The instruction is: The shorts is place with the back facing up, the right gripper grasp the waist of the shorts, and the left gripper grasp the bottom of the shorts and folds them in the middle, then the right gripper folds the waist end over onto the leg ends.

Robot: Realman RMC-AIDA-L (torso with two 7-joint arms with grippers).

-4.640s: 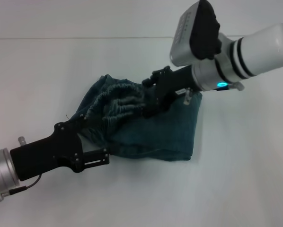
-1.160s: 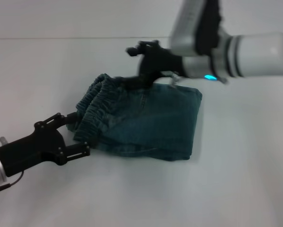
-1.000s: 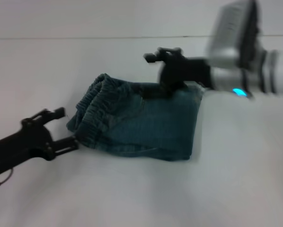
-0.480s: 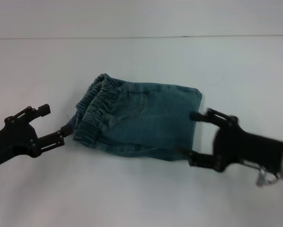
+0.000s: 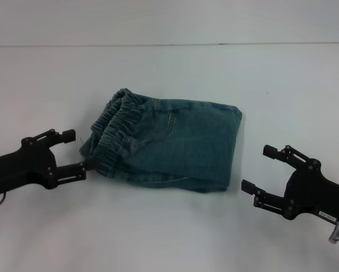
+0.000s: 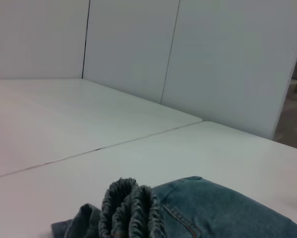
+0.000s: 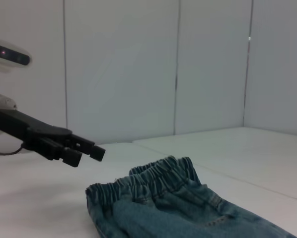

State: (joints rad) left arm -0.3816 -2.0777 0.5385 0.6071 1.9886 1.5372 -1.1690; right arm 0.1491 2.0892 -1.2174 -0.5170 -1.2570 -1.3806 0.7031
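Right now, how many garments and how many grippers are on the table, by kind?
Folded blue-green denim shorts: 1
Black grippers: 2, the left gripper and the right gripper, both open and clear of the cloth
Total: 3

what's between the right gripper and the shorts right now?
Nothing: in the head view only bare white table separates the open right gripper from the folded shorts.

Blue-green faded denim shorts point(image 5: 169, 147); black grippers; white table point(image 5: 158, 226)
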